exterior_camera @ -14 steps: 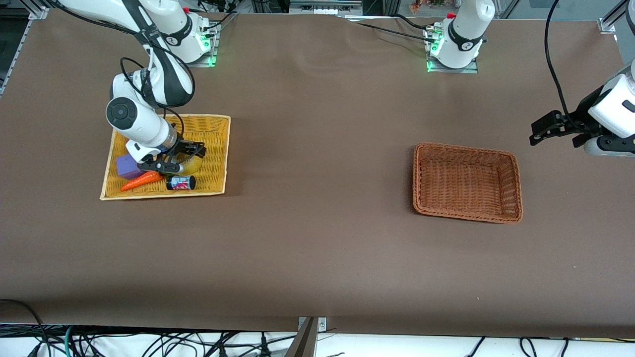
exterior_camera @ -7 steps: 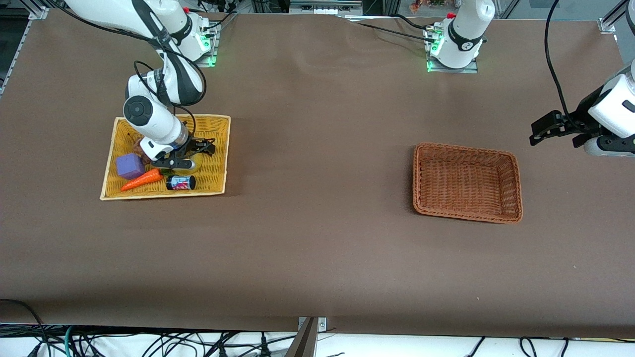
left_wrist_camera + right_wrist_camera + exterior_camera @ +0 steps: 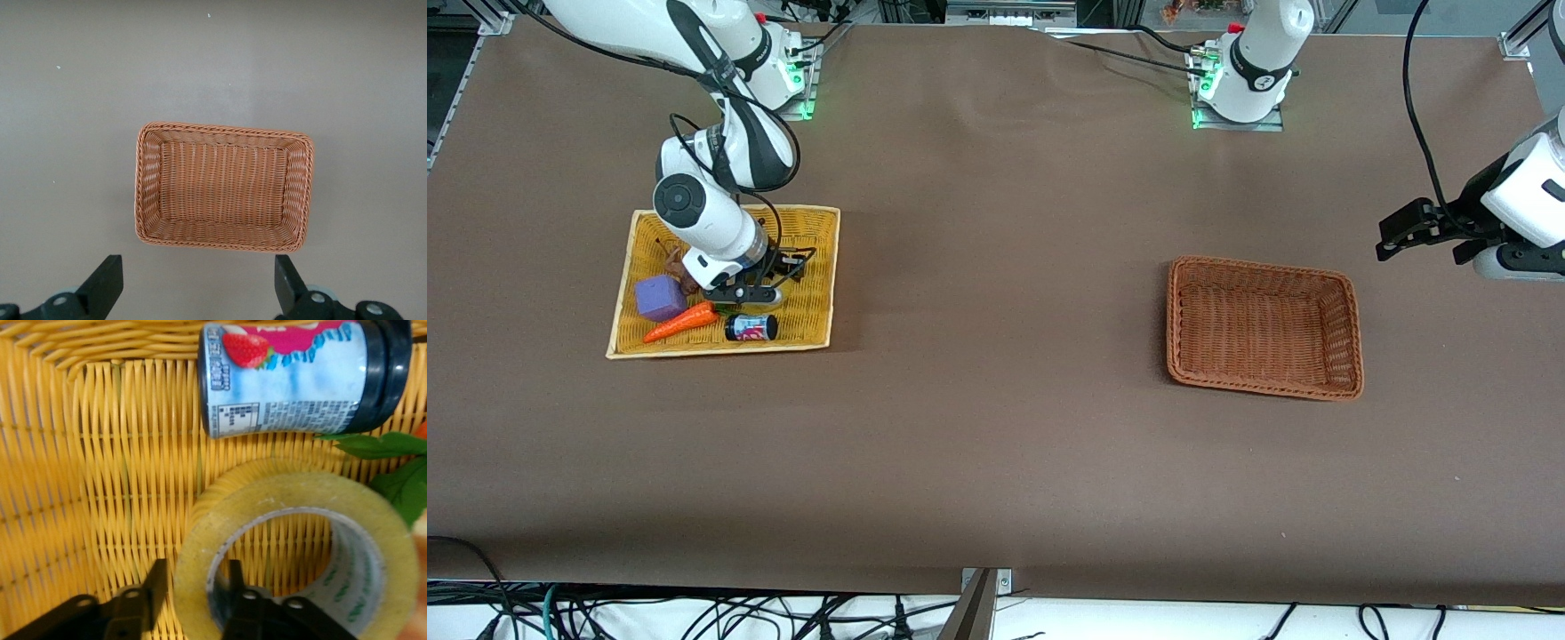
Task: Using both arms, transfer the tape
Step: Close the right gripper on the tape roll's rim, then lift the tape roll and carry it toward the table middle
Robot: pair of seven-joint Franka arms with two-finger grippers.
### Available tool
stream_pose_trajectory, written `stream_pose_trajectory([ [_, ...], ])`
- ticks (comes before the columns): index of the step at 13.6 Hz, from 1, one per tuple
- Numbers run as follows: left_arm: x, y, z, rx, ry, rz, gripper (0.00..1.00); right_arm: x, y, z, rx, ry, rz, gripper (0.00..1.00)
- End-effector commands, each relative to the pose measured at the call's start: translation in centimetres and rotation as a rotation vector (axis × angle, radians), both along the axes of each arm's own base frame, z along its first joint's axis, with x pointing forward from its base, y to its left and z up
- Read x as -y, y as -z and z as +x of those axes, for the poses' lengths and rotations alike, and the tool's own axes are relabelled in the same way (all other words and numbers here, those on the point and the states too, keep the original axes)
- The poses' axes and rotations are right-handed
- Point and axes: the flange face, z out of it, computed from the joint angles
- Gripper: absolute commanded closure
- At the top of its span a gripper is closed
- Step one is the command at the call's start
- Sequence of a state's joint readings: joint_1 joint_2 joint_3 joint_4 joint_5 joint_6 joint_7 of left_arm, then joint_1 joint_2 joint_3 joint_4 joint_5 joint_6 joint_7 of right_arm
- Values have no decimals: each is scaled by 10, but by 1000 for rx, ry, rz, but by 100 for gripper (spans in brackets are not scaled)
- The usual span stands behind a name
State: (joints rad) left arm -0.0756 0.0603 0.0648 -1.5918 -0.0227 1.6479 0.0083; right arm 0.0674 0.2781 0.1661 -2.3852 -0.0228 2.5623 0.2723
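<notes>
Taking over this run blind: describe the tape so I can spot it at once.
Find the yellow woven tray at the right arm's end of the table. The tape lies flat in it beside a strawberry-label jar, its wall between the right gripper's closing fingers. It is the only ring: translucent yellowish.

Right gripper closing on the tape's wall in the yellow tray

The tape, a yellowish translucent ring with a grey printed core, lies flat on the woven yellow tray. One black finger sits outside the ring's wall and the other inside its hole, still closing on that wall. A small jar with a strawberry label and dark lid lies on its side just beside the tape, near the tray's rim. Green leaves touch the tape's edge.
</notes>
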Motion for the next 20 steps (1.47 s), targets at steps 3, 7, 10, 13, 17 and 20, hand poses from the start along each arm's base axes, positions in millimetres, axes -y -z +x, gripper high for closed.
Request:
stream_pose_trajectory([
  [3,-1,-5,4,-2,3,-18,0,-10,-55,30,-44,-24,-26,100],
  [7,0,-5,4,-2,5,-20,0,-52,-140,65,-73,-54,-33,100],
  [10,0,-5,4,-2,5,-20,0,-136,-187,76,-34,12,-12,100],
  [13,1,-5,3,-2,6,-20,0,-246,-191,67,-10,106,20,100],
  [17,6,2,7,-14,15,-19,0,-370,-152,44,-25,222,42,100],
  [20,6,4,7,-17,15,-17,0,-422,-108,19,-8,210,63,100],
])
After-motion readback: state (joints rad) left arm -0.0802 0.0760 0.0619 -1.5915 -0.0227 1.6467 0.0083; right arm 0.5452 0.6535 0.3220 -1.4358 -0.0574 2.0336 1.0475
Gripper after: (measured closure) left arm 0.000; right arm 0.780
